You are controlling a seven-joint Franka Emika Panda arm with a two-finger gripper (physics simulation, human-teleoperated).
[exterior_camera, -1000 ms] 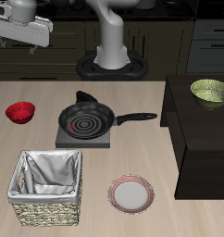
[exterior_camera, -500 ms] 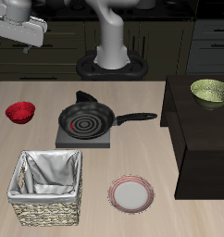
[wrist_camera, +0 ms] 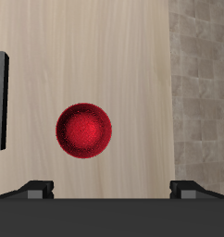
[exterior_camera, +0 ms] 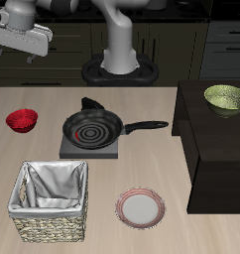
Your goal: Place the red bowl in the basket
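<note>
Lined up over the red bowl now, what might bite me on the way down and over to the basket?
The gripper hangs high above the red bowl, so a long descent may drift off centre. The bowl is small and round; its rim could slip from the fingers. The frying pan sits close by, so a wide swing toward the basket might clip it.

A pale grey-white arm with rounded, glossy segments is carried on a dark round base, and a light grey, boxy gripper is fitted with two small dark fingertips.
</note>
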